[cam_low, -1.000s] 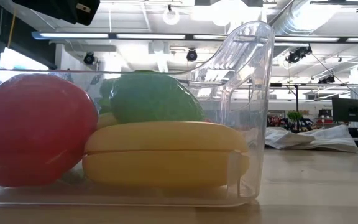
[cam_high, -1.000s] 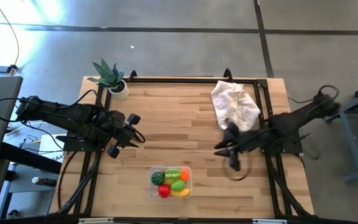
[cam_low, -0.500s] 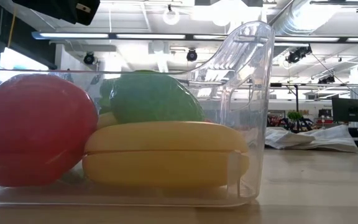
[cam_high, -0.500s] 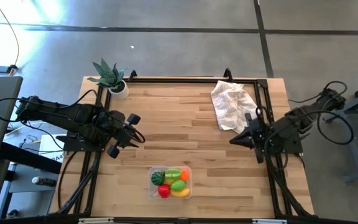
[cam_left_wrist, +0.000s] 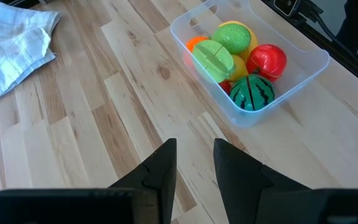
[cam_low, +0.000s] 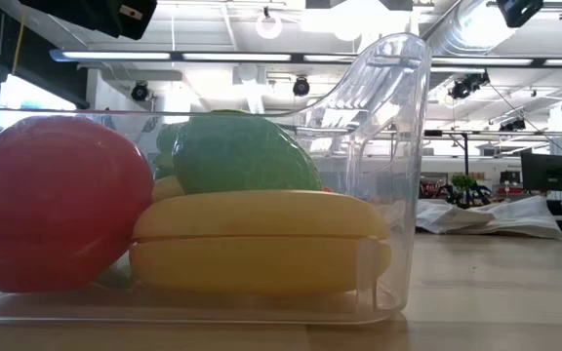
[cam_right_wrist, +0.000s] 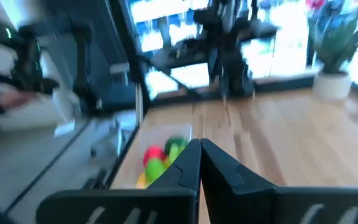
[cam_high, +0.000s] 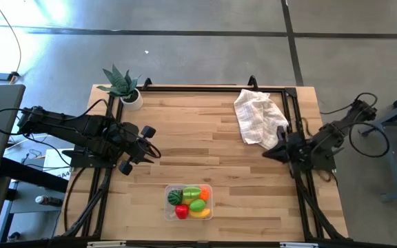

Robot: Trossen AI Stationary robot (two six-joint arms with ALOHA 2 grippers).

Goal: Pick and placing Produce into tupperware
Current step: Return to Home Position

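Note:
The clear tupperware (cam_high: 188, 202) stands near the table's front edge, and several produce toys lie in it. The low view shows a red fruit (cam_low: 57, 205), a yellow banana (cam_low: 261, 244) and a green fruit (cam_low: 242, 156) through its wall. The left wrist view also shows a small watermelon (cam_left_wrist: 252, 92) and an orange piece (cam_left_wrist: 196, 43). My left gripper (cam_high: 150, 146) hangs still over the table's left side, its fingers (cam_left_wrist: 160, 168) close together with nothing between them. My right gripper (cam_high: 266, 153) is shut and empty at the table's right edge, pointing nearly level across the table.
A white checked cloth (cam_high: 259, 117) lies crumpled at the back right, just beyond my right gripper. A spiky green plant in a white pot (cam_high: 125, 88) stands at the back left corner. Black frame rails (cam_high: 198, 87) run along the back and sides. Bare wood lies between the arms.
My right gripper has drawn back from over the table toward its right edge and a little toward the far edge. It has tipped up from slanting down to nearly level, and its fingers have shut on nothing. The tupperware and the produce have kept still.

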